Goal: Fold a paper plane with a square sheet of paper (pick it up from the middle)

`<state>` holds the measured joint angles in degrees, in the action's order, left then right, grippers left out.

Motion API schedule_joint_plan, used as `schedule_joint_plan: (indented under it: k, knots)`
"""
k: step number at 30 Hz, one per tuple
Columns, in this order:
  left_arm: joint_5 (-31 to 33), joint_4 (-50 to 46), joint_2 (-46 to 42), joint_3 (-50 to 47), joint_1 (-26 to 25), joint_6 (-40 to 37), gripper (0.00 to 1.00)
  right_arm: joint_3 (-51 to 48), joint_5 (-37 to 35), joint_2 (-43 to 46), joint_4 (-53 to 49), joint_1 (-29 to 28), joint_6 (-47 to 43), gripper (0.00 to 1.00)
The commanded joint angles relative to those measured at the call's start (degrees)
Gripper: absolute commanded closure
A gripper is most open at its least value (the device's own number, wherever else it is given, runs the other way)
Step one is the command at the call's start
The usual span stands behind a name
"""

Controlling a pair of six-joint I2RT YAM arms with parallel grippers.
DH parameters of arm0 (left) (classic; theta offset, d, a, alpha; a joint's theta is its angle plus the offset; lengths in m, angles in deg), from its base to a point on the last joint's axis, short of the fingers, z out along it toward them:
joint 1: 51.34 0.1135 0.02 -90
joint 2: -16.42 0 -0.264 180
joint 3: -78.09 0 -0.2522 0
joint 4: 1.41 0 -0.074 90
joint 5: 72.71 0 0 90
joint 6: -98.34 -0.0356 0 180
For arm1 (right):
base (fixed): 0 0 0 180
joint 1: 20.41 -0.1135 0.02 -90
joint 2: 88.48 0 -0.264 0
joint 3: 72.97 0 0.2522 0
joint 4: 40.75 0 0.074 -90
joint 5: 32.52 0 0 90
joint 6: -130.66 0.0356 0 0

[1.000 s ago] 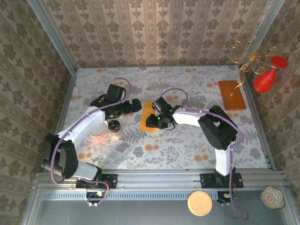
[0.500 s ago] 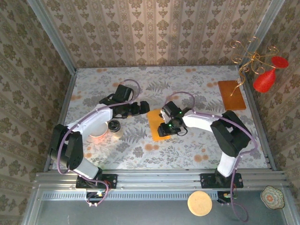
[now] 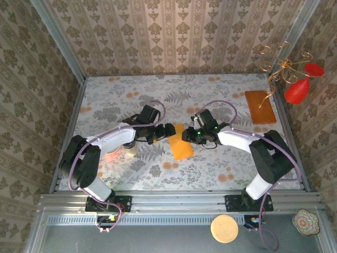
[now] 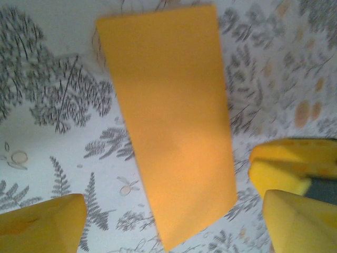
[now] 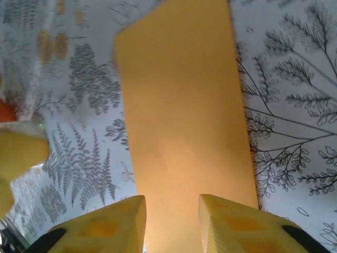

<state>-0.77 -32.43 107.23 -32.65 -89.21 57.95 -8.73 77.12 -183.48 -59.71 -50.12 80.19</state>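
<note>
sheet of paper is found lying mid table, between the two grippers. it is seen as a narrow oblong rather than a square, so a first half fold is judged done, no plane shape yet

left gripper is placed just beside the sheet's left edge, jaws spread wide. its fingers are seen either side of the sheet's near corner, nothing held

right gripper is set over the sheet's upper right part in the top view. its fingers are drawn almost together, with paper seen through the slim gap left between them. whether a ridge of paper is pinched cannot be told

step in hand is judged as placing and securing the sheet for the next crease. to be done well:
- one end should be pinned flat by the right gripper while the free corner is taken by the left
- thin paper should be gripped lightly at the edge so it is not crumpled
- edges should be lined up before the crease is pressed
- the sheet should not be dragged across the patterned table top

brown-orange board at the far right is to be ignored
</note>
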Motion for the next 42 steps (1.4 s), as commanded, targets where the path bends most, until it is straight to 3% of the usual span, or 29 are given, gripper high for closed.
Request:
schedule_joint_plan:
  k: [1,9,14,31,42]
  knots:
    - [-0.1,2.6,-0.7,-2.6,-1.6,6.3,0.19,1.8,1.3,-3.0,0.2,0.2,2.0,0.71]
    - [-1.7,6.4,1.5,-5.5,-3.9,10.1,0.43,2.3,1.4,-7.0,-0.1,0.2,2.4,0.76]
    - [-2.1,6.4,2.9,-5.4,-4.0,10.1,0.52,1.6,0.8,-8.4,-0.7,0.2,2.6,0.77]
    - [-4.6,8.6,7.8,-4.2,-3.8,9.4,0.61,0.5,0.5,-9.2,-1.9,0.4,2.0,0.77]
    - [-9.7,16.8,8.4,-6.1,-2.9,11.1,0.64,0.1,0.7,-9.4,-1.3,0.4,2.4,0.77]
